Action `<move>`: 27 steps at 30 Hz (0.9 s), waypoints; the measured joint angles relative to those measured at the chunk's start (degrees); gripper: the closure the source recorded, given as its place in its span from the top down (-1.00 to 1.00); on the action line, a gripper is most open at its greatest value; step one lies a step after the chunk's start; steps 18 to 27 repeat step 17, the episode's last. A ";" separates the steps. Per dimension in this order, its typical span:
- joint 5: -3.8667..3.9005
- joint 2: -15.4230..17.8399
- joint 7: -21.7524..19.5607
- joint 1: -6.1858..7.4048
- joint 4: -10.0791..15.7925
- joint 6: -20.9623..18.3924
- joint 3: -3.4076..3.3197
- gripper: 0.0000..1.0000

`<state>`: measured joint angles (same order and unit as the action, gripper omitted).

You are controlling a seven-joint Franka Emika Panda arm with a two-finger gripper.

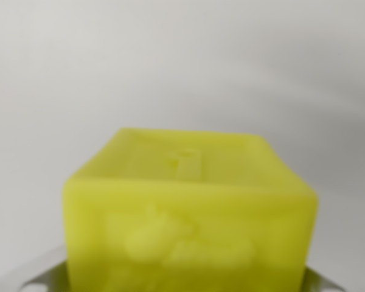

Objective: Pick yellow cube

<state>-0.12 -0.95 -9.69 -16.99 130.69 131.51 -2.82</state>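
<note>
— What are the jaws doing?

— Only slivers of the gripper show: pale metal pieces poking out at the bottom corners, one on the wrist view's left, one on the right. The yellow cube sits right between them, so they look clamped on its sides, though the contact itself is hidden.

— And the cube, where is it?

— Filling the lower middle of the wrist view, very close and blurred. A raised figure shows on the near face, too soft to make out, and a small mark on the top.

— Anything behind?

— Just a plain pale grey surface, unevenly lit.
</note>
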 joint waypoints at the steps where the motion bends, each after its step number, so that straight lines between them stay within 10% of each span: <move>1: 0.01 0.22 -0.01 0.00 -0.14 -0.36 0.00 -1.00; 27: 0.10 1.62 -0.08 0.00 -1.16 -2.78 0.00 -1.00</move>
